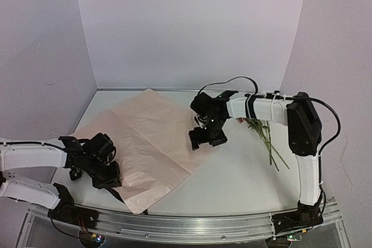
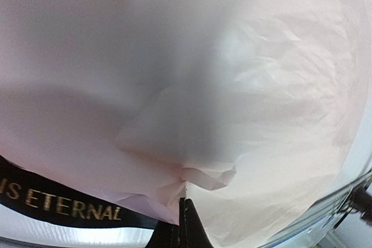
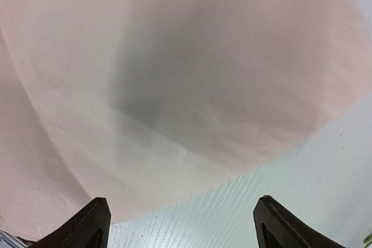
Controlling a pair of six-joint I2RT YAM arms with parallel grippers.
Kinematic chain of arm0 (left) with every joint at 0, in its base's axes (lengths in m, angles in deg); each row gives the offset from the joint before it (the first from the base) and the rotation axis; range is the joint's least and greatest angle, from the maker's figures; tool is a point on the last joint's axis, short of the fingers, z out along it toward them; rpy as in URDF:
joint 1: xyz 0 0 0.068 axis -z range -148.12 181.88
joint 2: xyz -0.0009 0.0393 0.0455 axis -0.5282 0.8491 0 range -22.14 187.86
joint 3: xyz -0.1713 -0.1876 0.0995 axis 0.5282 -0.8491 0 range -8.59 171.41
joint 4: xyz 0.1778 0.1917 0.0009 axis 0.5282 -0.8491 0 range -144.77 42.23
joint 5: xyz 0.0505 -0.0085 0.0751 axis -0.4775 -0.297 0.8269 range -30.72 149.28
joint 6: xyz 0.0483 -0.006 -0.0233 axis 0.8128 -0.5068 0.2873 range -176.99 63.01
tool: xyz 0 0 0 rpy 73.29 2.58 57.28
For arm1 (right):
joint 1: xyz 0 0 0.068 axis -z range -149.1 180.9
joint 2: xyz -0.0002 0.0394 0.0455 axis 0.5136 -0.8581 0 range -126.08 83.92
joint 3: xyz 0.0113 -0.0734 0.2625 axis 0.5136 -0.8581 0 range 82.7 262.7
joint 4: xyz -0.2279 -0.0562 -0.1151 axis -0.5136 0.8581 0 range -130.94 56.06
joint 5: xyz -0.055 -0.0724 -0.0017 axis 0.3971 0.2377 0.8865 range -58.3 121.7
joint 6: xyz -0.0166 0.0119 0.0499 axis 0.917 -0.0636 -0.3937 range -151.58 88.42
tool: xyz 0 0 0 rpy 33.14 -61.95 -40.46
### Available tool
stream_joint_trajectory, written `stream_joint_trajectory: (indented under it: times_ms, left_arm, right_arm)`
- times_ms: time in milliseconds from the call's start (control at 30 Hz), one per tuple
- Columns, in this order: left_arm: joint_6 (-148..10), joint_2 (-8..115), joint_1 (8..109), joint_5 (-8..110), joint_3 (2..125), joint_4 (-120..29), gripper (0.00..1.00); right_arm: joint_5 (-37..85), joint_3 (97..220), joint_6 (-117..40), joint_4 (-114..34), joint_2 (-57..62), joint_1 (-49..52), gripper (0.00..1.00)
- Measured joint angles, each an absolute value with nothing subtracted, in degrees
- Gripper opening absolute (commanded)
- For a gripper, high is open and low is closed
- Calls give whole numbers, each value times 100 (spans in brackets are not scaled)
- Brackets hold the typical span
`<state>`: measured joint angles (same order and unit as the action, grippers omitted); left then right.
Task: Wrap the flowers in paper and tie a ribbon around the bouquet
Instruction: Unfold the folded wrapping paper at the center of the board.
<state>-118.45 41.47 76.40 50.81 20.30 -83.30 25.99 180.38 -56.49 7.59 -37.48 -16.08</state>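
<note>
left arm: comes in from the 9 o'clock side of the table (image 1: 232,184), lying low, wrist over the near-left part of the sheet.
left gripper (image 1: 107,177): clenched. In the left wrist view the fingers (image 2: 183,219) meet at a point and the sheet puckers right at their tips, so it reads as a pinch on the paper.
paper (image 1: 151,137): big pale pink sheet, spread flat and slightly crumpled, running from 12 o'clock down to about 7 o'clock on the table's left half. One corner points at 12, another at 6. In the left wrist view it fills the frame (image 2: 261,114), blurred and very close to the lens.
ribbon (image 2: 58,200): black with gold letters, seen in the left wrist view at 7 o'clock, running under the sheet's near edge. Its full length is hidden.
right gripper (image 1: 207,139): released, fingers spread wide with nothing between them (image 3: 186,230). Near the table's middle, pointing down at the sheet's right edge.
right wrist view: pink sheet (image 3: 174,56) fills the top and left, bare white table at 4 o'clock; sheet edge runs diagonally between the two fingers.
flowers (image 1: 267,140): on the bare table at about 2 o'clock, right of the sheet and apart from it. Thin green stems point toward 5 o'clock; the blooms are mostly hidden under the right forearm.
bouquet: not formed, flowers and sheet lie apart.
</note>
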Motion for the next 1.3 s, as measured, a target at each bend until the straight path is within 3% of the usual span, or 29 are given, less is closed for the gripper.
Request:
stream_joint_trajectory:
  times_ms: [300, 667, 1033, 1100, 1167, 1300]
  left_arm:
    - [-10768, 5421, 8402, 4307, 3514, -8430, 0]
    - [-10380, 6005, 8116, 3709, 3590, -8636, 0]
    - [-10491, 5808, 7157, 3669, 3315, -8735, 0]
    - [-10500, 5803, 7159, 3649, 3282, -8718, 1]
    - [-10507, 5792, 7159, 3643, 3246, -8679, 8]
    - [-10556, 5700, 7159, 3606, 3188, -8665, 0]
  right_arm:
    - [2623, 18556, -5355, 986, -4141, -1172, 87]
    - [2790, 18749, -5743, 1328, -4539, -1075, 81]
    - [3052, 17728, -6413, 1333, -4178, -1064, 72]
    - [3057, 17653, -6498, 1319, -4133, -1067, 73]
    - [3060, 17592, -6560, 1302, -4096, -1070, 75]
    - [3060, 17532, -6638, 1320, -4052, -1070, 80]
